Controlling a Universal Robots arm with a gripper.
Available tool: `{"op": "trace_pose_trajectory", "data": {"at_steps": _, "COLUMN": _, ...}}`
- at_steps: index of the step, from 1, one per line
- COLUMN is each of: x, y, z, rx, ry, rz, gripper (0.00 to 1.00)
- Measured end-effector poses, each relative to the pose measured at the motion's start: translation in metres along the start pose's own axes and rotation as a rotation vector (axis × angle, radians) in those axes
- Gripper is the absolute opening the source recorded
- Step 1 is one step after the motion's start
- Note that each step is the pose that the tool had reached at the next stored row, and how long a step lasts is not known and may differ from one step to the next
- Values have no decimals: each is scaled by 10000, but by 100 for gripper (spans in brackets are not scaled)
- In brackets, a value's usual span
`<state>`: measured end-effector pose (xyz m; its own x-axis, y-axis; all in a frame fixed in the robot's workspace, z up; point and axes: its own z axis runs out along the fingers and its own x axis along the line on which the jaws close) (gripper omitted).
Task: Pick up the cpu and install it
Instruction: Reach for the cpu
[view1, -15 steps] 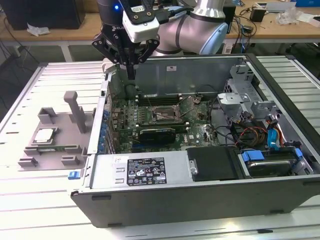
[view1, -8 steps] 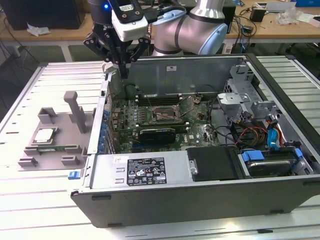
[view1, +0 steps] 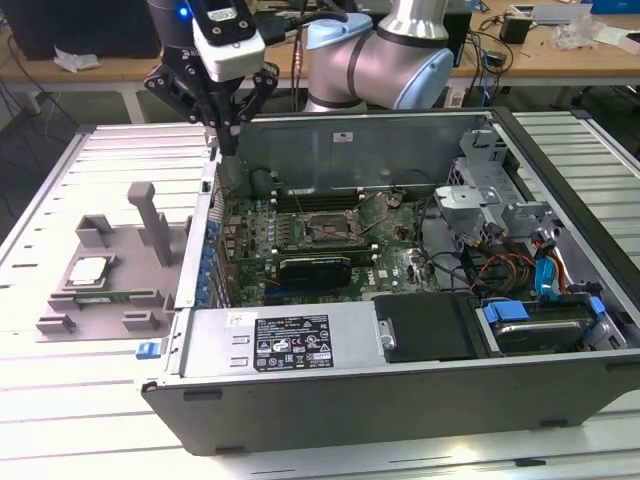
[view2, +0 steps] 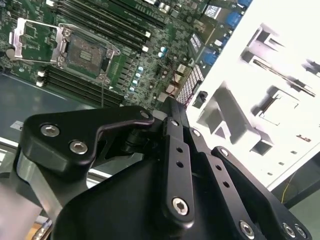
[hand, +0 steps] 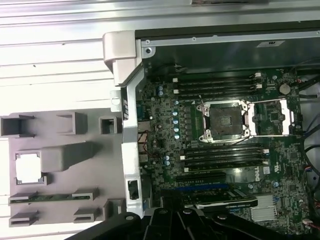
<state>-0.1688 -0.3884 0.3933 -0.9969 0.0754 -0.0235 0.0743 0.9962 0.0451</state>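
The pincer (view1: 229, 140) hangs over the side wall of the open case (view1: 400, 400). Its jaws are pressed together and hold nothing. The cpu (view1: 88, 270) lies flat in a grey fixture (view1: 150, 215) on the surface (view1: 50, 190) outside the case. It is well below the pincer, off towards the exterior view's left and nearer that camera. The open socket (view1: 325, 226) lies on the pincer's opposite side, inside the case. The pincer is about midway between cpu and socket.

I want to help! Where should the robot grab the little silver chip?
Probably by two opposite edges of the cpu, coming straight down from above: it lies flat in a recess of the grey fixture, with open space above it.
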Motion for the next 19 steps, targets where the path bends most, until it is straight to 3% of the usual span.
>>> {"op": "trace_pose_trajectory", "data": {"at_steps": 11, "x": 194, "y": 2, "z": -4, "rx": 0, "ry": 0, "rz": 0, "gripper": 11}}
{"op": "trace_pose_trajectory", "data": {"at_steps": 14, "x": 295, "y": 2, "z": -6, "rx": 0, "ry": 0, "rz": -1, "gripper": 11}}
{"op": "trace_pose_trajectory", "data": {"at_steps": 19, "x": 391, "y": 3, "z": -8, "rx": 0, "ry": -1, "rz": -1, "gripper": 11}}
